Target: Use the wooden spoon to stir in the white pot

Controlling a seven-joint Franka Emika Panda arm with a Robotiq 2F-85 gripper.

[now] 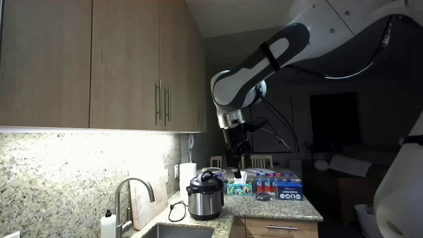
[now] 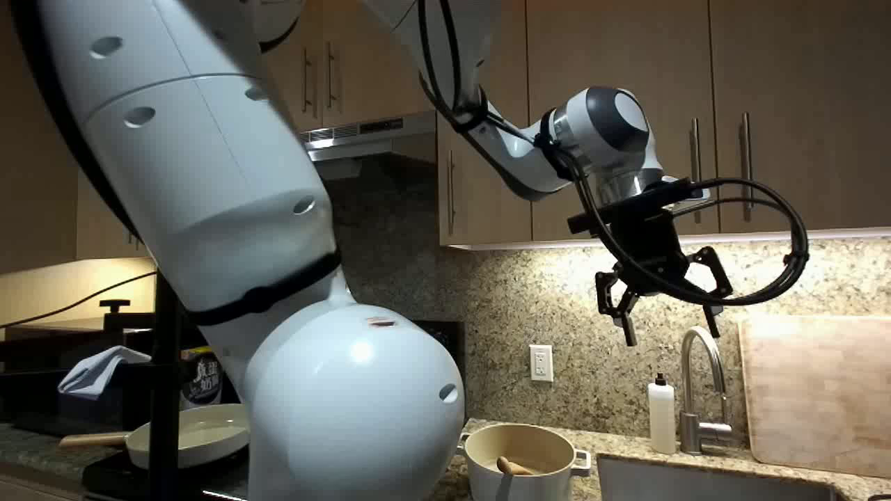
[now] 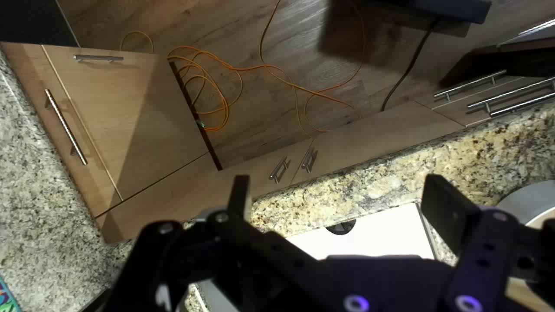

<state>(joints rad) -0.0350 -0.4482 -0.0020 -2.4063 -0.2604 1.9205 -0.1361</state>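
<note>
The white pot (image 2: 546, 487) with a cream inside stands on the counter left of the sink in an exterior view. Part of its outer wall (image 3: 531, 197) shows at the right edge of the wrist view. The wooden spoon (image 2: 513, 467) rests in the pot, with its handle end at the near rim; its lower part is hidden. My gripper (image 2: 671, 328) is open and empty, high above the sink, up and to the right of the pot. In the wrist view its two fingers (image 3: 337, 186) are wide apart with nothing between them. It also shows in an exterior view (image 1: 237, 170).
The sink (image 3: 368, 234) lies below my gripper. A faucet (image 2: 689, 390), a soap bottle (image 2: 662, 416) and a cutting board (image 2: 818, 390) stand along the backsplash. A pressure cooker (image 1: 205, 201) and tissue box (image 1: 239, 189) stand farther along the counter. Upper cabinets (image 1: 125, 66) overhang it.
</note>
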